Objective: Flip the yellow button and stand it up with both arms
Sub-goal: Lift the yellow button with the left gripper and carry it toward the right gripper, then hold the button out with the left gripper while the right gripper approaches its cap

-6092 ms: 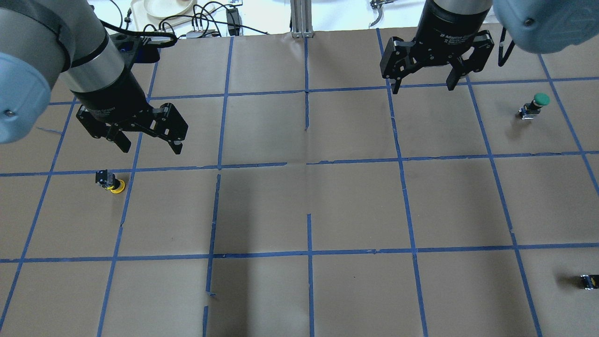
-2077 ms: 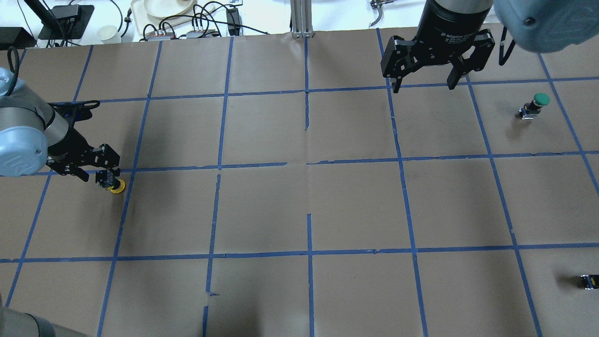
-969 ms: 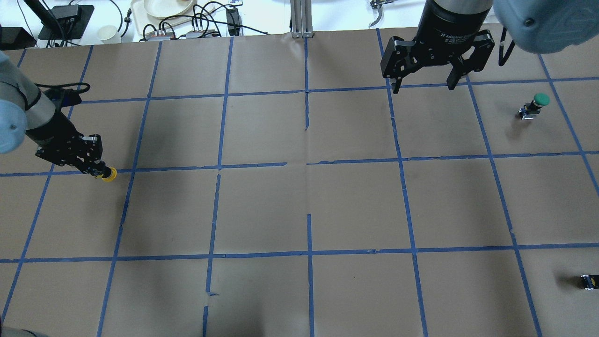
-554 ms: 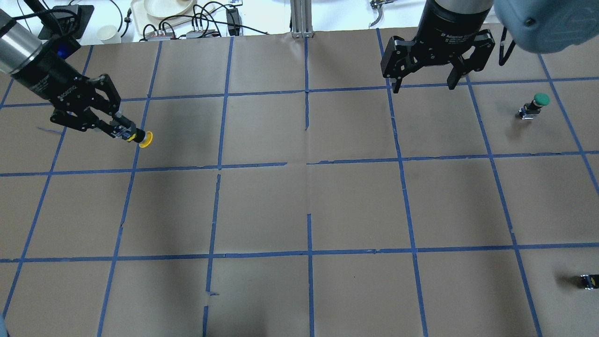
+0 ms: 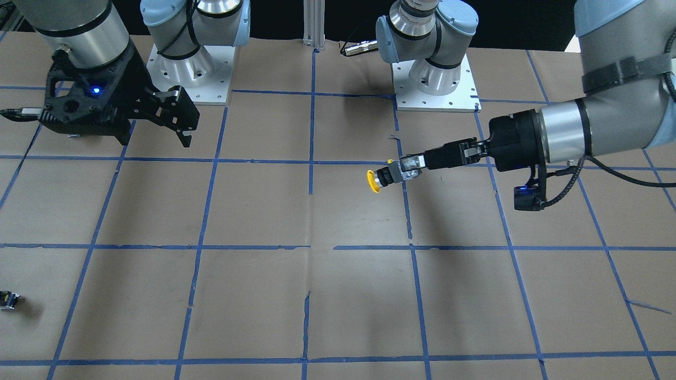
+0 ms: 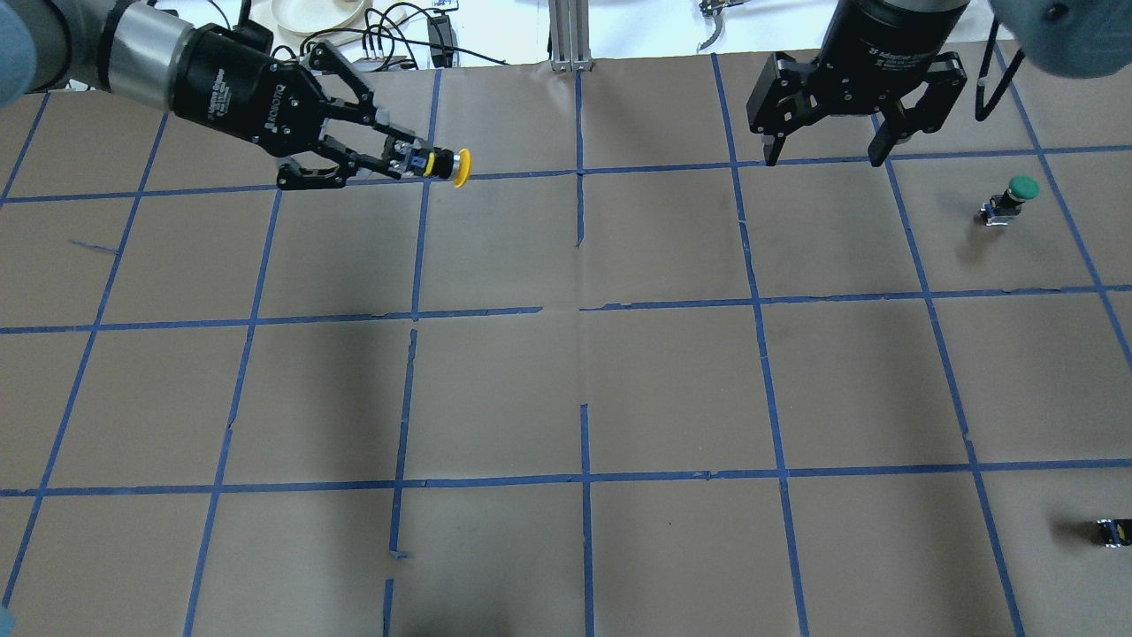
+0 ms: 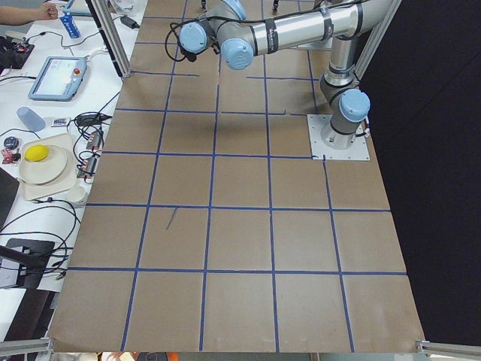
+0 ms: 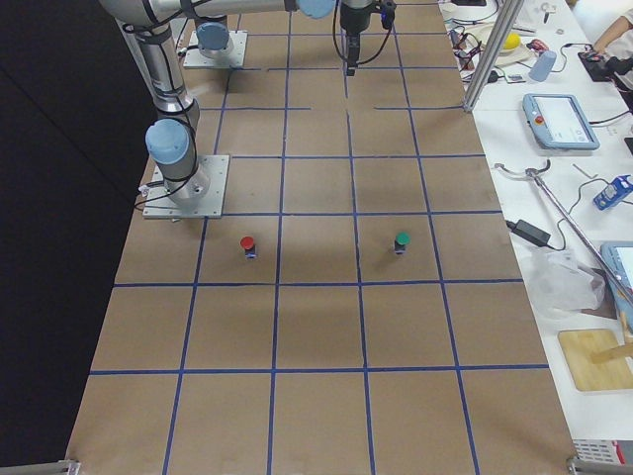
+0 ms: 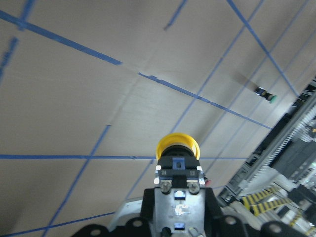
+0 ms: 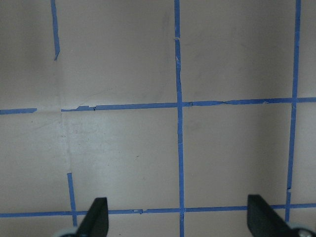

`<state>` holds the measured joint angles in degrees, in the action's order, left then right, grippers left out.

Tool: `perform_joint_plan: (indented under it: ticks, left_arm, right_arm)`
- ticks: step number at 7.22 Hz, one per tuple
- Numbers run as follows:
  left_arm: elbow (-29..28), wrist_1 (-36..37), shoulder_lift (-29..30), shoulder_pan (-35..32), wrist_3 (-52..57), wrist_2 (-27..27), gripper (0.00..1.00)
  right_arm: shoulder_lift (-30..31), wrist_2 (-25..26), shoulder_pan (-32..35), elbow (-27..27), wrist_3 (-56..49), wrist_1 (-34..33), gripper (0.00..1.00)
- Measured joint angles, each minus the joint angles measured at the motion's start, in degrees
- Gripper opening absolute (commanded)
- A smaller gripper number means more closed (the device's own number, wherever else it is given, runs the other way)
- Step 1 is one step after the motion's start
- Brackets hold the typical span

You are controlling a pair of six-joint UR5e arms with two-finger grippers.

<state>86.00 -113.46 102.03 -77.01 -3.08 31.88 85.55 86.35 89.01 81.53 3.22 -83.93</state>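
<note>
Yellow button (image 6: 439, 165) in left gripper (image 6: 405, 165); green button (image 6: 1015, 196) well apart

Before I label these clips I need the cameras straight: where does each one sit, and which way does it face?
Front: across the table, facing both arm bases.
Overhead: behind the bases, looking down; both arms.
Left side: table's end, looking along; left arm's base.
Right side: opposite end; both bases.
Left wrist: past jaws shut on the yellow button.
Right wrist: straight down; open jaw tips.
Shared: front and overhead show that button.
</note>
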Motion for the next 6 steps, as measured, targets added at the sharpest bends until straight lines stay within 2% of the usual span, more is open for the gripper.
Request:
perform_joint_plan:
  ticks: [3,5,6]
  left_arm:
    - [6.41,0.65,0.16,-3.59,-0.09,-19.06,0.00]
    - [10.66,2.22,0.19,-5.34,0.34,-26.87,0.00]
    - [11.83,2.41,0.20,-6.40,0.28,-30.39,0.00]
  right_arm:
    - [0.61,-9.53,-9.07,-0.54,-0.78,9.26,1.00]
    - [0.75,-13.82,-11.77,-0.61,-1.36,11.39,1.00]
    - [0.34,-19.29,-11.57,-0.50,-1.44,12.12,1.00]
